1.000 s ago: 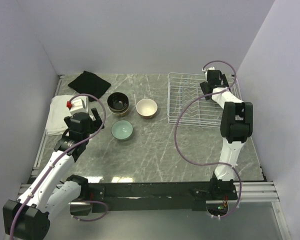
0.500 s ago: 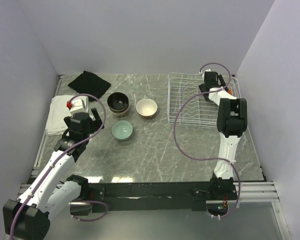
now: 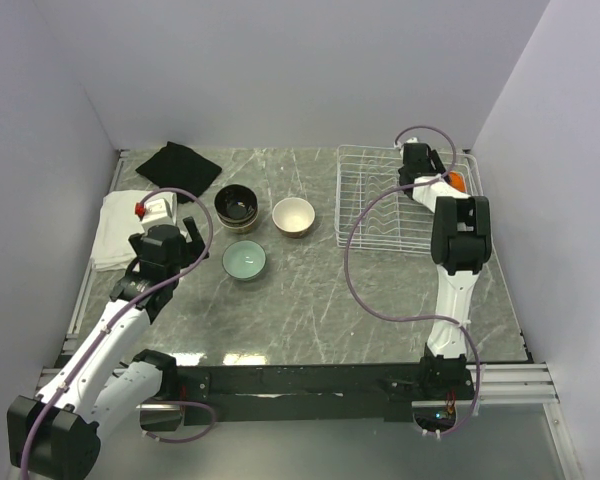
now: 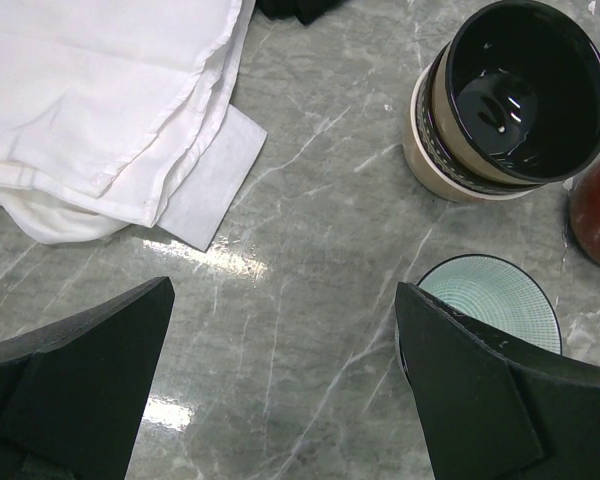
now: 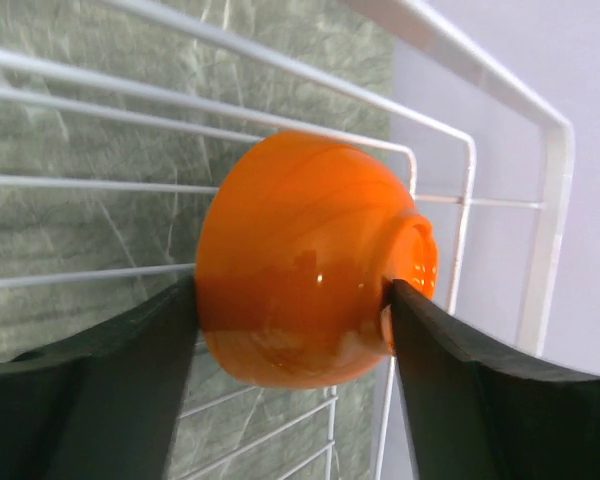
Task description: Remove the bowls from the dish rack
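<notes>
Our right gripper [image 5: 292, 292] pinches the glossy orange ceramic bowl [image 5: 300, 250] at the white wire dish rack's [image 3: 368, 190] 2 o'clock corner. We should lift straight up, clear of the wires. Our left gripper [image 4: 280, 345] hangs spread.

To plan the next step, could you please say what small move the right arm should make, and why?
Probably a gentle lift straight up: the right pincer presses both sides of the orange bowl, which sits among the wires of the dish rack.
</notes>
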